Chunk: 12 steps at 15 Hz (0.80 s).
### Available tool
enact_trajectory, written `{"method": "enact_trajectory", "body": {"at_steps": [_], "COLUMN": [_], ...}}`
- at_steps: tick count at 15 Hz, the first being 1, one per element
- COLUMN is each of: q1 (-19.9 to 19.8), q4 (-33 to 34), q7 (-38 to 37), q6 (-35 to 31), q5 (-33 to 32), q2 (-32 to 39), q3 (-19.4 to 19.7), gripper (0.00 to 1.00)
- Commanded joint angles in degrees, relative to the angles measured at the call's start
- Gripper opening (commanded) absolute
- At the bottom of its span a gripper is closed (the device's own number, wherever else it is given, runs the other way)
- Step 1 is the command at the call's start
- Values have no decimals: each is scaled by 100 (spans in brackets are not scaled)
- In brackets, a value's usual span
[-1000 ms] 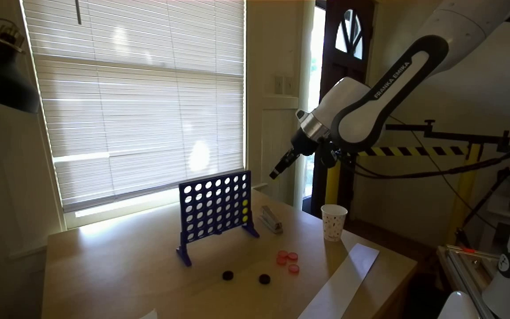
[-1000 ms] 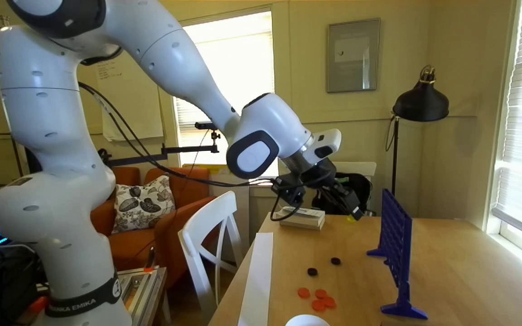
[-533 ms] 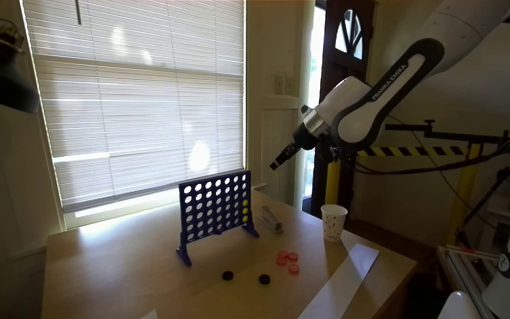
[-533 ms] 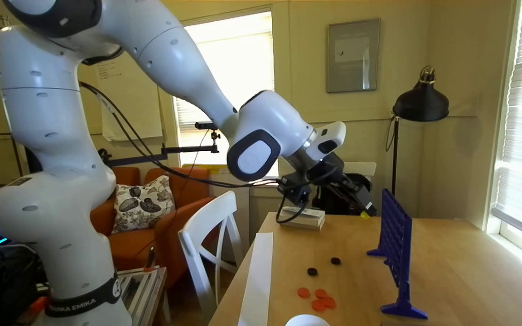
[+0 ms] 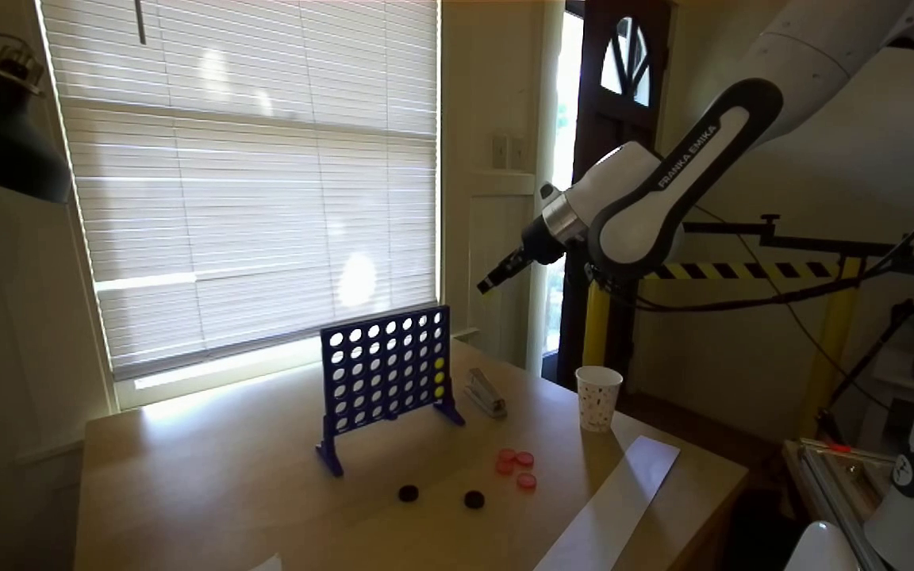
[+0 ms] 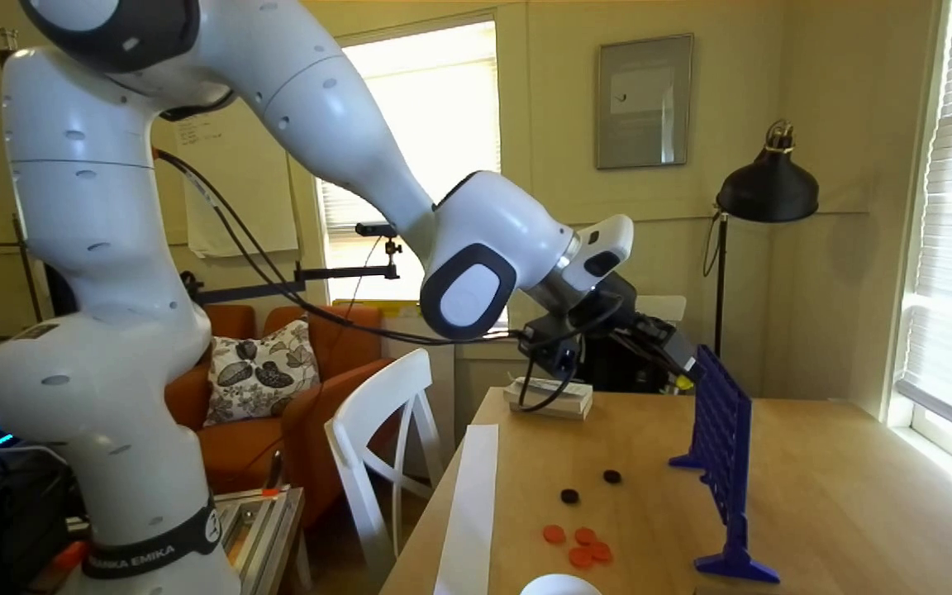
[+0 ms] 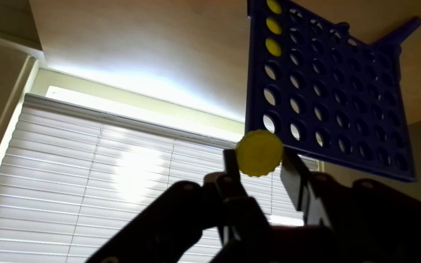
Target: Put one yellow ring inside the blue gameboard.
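Fingers [image 7: 294, 180] of our gripper [image 7: 261, 155] pinch the yellow ring [image 7: 259, 152] between their tips, its flat round face toward us in the wrist view. In an exterior view we see those tips higher than the top corner of the blue gameboard [image 6: 722, 434], with a gap between tips and corner. From the wrist, the ring overlaps that same corner, by the gameboard's end column, where three yellow tokens [image 5: 439, 377] fill the lowest three holes. The gameboard stands upright on its feet on the table [image 6: 840, 487], and window blinds [image 5: 259, 198] hang behind it. On the gameboard's side away from the blinds, we count two dark tokens [image 6: 612, 477], lying apart, and four red tokens [image 6: 580, 557], grouped near one another; a white strip [image 6: 470, 496] lies flat farther from the gameboard than all of these. Just beside the gameboard's foot at the yellow-filled end we find a stapler [image 5: 485, 394], and a paper cup [image 5: 599, 400] stands farther out past that end of the gameboard.
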State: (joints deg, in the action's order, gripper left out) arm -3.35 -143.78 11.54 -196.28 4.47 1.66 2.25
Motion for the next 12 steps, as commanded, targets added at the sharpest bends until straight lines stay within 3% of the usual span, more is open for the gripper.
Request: {"method": "enact_trajectory", "body": {"at_steps": [1,12], "q1": [64,173], "q4": [199,532], "q7": [43,-154], "q6": [-433,-1206], "q5": [74,-172], "q2": [276,836], "q3": [-36,-9], "gripper": [10,10]}}
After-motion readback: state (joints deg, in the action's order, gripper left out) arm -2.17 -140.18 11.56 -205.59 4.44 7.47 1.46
